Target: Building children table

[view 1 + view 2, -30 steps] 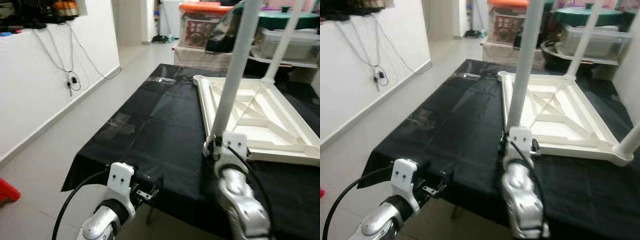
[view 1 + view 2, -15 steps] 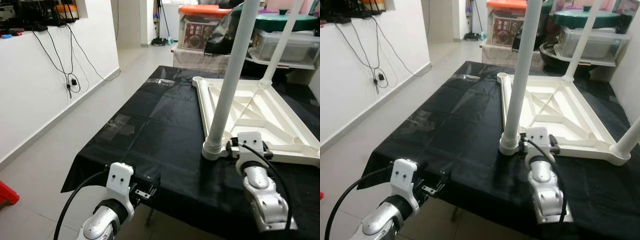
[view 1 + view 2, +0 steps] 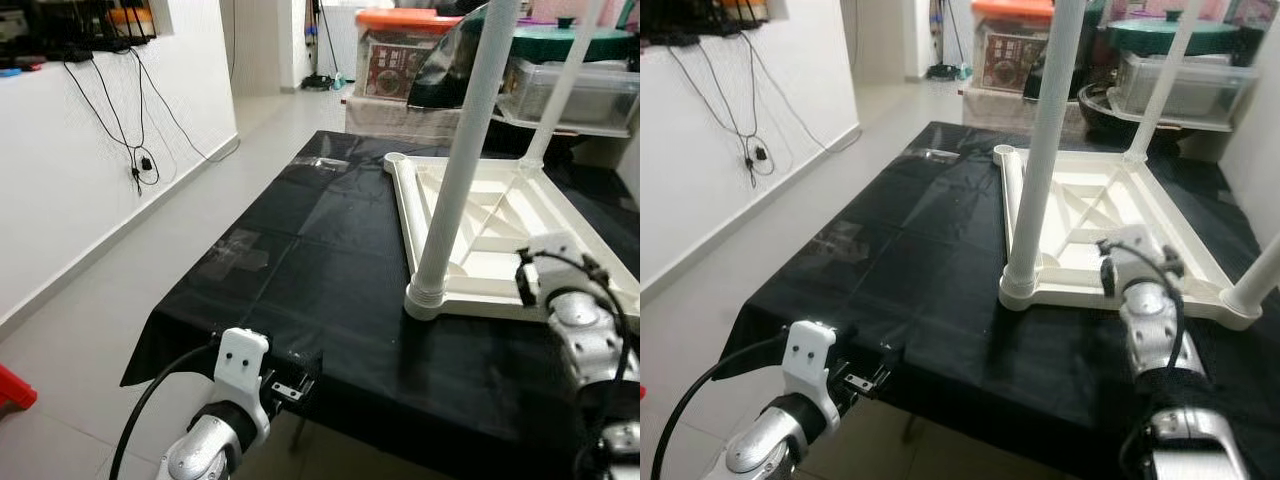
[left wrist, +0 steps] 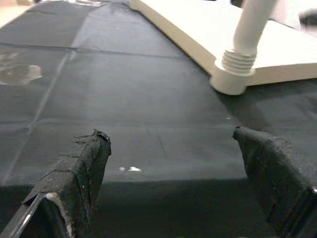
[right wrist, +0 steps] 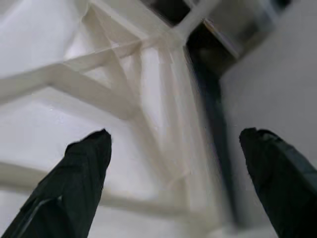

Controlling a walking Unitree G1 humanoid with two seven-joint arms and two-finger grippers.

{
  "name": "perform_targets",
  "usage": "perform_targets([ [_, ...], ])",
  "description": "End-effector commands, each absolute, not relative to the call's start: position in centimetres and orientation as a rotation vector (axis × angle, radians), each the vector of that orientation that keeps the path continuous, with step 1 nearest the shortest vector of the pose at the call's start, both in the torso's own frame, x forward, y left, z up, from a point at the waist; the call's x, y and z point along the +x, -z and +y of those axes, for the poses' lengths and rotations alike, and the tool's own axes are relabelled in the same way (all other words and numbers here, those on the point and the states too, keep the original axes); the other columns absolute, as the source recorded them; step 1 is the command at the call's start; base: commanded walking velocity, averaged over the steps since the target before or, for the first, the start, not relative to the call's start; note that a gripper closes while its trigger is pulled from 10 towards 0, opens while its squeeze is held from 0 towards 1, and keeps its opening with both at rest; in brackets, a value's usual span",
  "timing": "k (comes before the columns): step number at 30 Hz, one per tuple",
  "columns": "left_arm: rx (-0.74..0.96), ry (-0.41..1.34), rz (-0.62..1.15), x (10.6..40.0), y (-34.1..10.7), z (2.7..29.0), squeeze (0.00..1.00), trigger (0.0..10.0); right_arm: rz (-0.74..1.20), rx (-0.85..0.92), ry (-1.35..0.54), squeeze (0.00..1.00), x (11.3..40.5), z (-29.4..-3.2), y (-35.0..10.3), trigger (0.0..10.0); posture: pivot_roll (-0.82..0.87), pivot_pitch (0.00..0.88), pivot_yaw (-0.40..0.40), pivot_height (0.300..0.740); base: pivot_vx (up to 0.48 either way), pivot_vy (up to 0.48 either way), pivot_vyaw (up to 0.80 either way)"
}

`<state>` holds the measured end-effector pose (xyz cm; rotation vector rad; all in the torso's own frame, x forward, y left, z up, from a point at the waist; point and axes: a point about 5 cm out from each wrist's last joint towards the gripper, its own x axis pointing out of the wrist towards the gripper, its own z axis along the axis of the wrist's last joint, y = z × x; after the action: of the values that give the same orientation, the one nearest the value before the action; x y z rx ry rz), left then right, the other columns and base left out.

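A white children's table (image 3: 560, 225) lies upside down on the black-covered work table (image 3: 300, 270). One white leg (image 3: 455, 180) stands screwed into its near left corner, another leg (image 3: 560, 90) rises at the far right, and a third leg (image 3: 1260, 272) stands at the near right. The far left corner socket (image 3: 397, 158) has no leg in it. My right gripper (image 5: 176, 133) is open above the ribbed underside, to the right of the near left leg. My left gripper (image 4: 166, 136) is open at the work table's front edge, holding nothing.
Storage boxes, one with an orange lid (image 3: 410, 45) and one clear (image 3: 580, 90), stand behind the work table. A white wall with hanging cables (image 3: 140, 150) runs along the left. A red object (image 3: 12, 385) lies on the tiled floor.
My right arm has moved right, away from the base of the near left leg, to above the table's underside. The left arm has stayed put.
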<state>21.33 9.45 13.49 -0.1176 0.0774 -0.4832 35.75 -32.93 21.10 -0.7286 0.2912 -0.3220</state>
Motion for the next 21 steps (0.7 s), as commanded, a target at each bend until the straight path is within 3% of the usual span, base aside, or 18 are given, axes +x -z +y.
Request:
perform_targets([
  [1,-0.114,0.485,0.095,21.0,-13.4,9.4,0.00,10.0,0.329,-0.796,0.241,0.00,36.1,-32.7,-21.0,10.0,0.17,0.087,-0.023,0.740,0.000,0.000,0.00],
  [4,-0.116,0.489,0.096,20.9,-13.4,9.3,0.00,10.0,0.365,-0.874,0.170,0.00,36.5,-32.8,-22.2,10.0,0.17,0.089,-0.025,0.740,0.000,0.000,0.00],
  [7,-0.121,0.497,0.098,20.4,-13.7,9.2,0.00,10.0,0.509,-0.993,-0.049,0.00,37.0,-32.4,-23.0,10.0,0.17,0.121,-0.033,0.740,0.000,0.000,0.00],
  [9,-0.121,0.497,0.098,20.4,-13.7,9.2,0.00,10.0,0.509,-0.993,-0.049,0.00,37.0,-32.4,-23.0,10.0,0.17,0.121,-0.033,0.740,0.000,0.000,0.00],
  [13,-0.135,0.497,0.110,19.4,-14.1,9.2,0.00,10.0,0.684,-1.090,-0.217,0.00,36.9,-32.2,-22.7,10.0,0.18,0.148,-0.034,0.740,0.000,0.000,0.00],
  [21,-0.145,0.500,0.126,18.2,-14.5,9.1,0.00,10.0,0.841,-1.150,-0.479,0.00,36.4,-31.5,-21.7,10.0,0.18,0.188,-0.028,0.740,0.000,0.000,0.00],
])
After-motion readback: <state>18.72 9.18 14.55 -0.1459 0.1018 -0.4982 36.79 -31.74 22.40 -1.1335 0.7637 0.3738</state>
